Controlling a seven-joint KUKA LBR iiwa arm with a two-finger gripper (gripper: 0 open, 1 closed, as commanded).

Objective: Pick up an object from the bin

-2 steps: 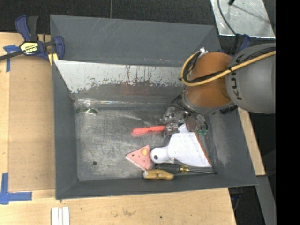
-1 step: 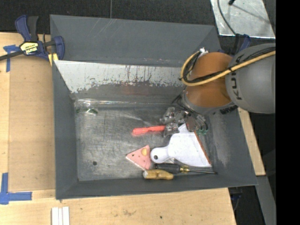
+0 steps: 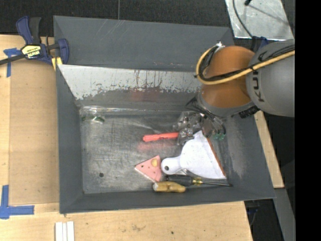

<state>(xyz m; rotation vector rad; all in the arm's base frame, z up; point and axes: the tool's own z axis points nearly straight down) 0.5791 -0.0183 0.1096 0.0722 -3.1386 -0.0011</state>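
Black-handled screwdriver [image 3: 169,187] along near wall of grey bin [image 3: 70,149] | pink wedge [image 3: 149,169] and white scoop [image 3: 200,159] just behind it | red stick [image 3: 159,137] mid-floor | gripper [image 3: 188,129] low over stick's right end; opening cannot be told

Nearly everything lies in the right half of the bin [image 3: 70,134], toward its near wall. A screwdriver [image 3: 169,187] runs along that wall, handle toward the middle, shaft pointing at the near right corner. Just behind it are a wedge-shaped piece [image 3: 149,168] on the left and a scoop [image 3: 200,159] on the right. The scoop's handle end points left, close to the wedge, and its broad part sits just behind the shaft. Farther back, near the floor's middle, a short stick [image 3: 159,137] lies crosswise. The gripper [image 3: 189,127] is at the stick's right end, by the scoop's far edge. Well apart, in the floor's far left corner, lies a small tube-like thing [image 3: 93,117].
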